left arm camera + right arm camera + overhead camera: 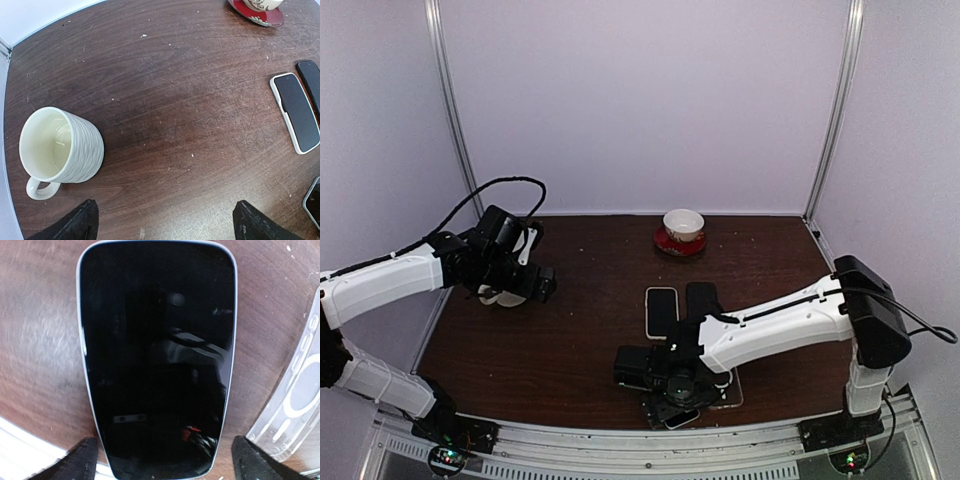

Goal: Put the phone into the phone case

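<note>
Nothing done yet: phone [157, 360] lying screen-up by desk [570, 330] near edge, outside clear case [295, 410] just beside it. Right gripper [165, 465] hovering over phone, jaws spread wide, holding nothing (fingers seemingly not touching it). Left gripper [165, 227] hanging wide open by mug [60, 147]. Pickup and insertion remaining.

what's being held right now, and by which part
Nothing is held. The right gripper hovers with fingers open either side of the phone, which lies on the table. The left gripper is open near the mug.
</note>
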Robot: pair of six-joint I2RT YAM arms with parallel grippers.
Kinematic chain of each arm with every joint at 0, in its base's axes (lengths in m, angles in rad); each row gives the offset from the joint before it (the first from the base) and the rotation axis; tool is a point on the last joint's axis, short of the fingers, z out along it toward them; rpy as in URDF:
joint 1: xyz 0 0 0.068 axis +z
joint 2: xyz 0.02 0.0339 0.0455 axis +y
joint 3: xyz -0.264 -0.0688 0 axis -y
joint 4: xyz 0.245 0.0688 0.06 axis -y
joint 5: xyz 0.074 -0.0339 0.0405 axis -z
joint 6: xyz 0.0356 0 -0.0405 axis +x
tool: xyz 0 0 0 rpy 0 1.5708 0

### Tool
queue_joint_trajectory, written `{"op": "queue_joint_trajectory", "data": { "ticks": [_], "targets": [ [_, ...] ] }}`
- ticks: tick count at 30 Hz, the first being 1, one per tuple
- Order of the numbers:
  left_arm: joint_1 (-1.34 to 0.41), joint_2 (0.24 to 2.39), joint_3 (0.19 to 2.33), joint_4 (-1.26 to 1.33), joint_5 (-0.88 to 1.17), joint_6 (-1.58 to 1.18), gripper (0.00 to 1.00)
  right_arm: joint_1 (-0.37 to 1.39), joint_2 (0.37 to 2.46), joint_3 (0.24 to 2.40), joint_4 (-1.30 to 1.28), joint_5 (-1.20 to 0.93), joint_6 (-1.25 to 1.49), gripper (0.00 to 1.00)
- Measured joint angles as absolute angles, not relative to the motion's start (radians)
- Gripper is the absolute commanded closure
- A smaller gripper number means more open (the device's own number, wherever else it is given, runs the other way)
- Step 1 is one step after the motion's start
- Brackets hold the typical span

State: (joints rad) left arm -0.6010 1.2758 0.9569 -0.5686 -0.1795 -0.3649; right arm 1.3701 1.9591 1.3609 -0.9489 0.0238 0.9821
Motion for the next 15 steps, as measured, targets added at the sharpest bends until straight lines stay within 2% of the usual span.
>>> {"op": "queue_joint_trajectory", "data": {
  "ticks": [7,15],
  "targets": [
    [-0.601,1.276,0.957,-0.567,-0.170,-0.359,0.02,1.355,1.998,1.452,-1.014,-0.005,0.913,0.01],
    [-0.601,1.276,0.956,-0.560,-0.153,-0.352,0.02,1.283,2.012,1.448,-0.974,-0.062,0.867,0.01]
  ]
}}
